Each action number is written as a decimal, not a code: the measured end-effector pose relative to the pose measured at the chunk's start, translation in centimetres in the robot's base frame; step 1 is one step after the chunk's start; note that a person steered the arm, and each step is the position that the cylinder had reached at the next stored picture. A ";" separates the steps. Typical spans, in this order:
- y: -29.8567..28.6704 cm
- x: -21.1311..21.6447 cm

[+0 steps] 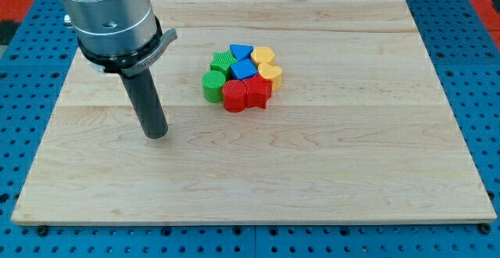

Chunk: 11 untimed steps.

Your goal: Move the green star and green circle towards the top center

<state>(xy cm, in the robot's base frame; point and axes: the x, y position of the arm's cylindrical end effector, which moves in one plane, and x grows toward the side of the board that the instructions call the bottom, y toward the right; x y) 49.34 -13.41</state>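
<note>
The green star (pixel 223 62) and the green circle (pixel 212 86) sit on the left side of a tight cluster of blocks near the middle of the wooden board (pixel 328 164). The star is above the circle. My tip (pixel 157 134) rests on the board to the lower left of the cluster, well apart from the green circle. The dark rod rises up to the arm's grey wrist at the view's top left.
The cluster also holds a blue triangle (pixel 240 51), a blue block (pixel 245 69), two yellow blocks (pixel 263 55) (pixel 270 74), a red circle (pixel 233 95) and a red star (pixel 257 91). Blue pegboard surrounds the board.
</note>
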 end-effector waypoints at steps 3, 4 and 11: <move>7.7 -1.9; 5.9 -3.6; 11.6 -16.4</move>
<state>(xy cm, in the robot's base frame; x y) 32.95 -1.79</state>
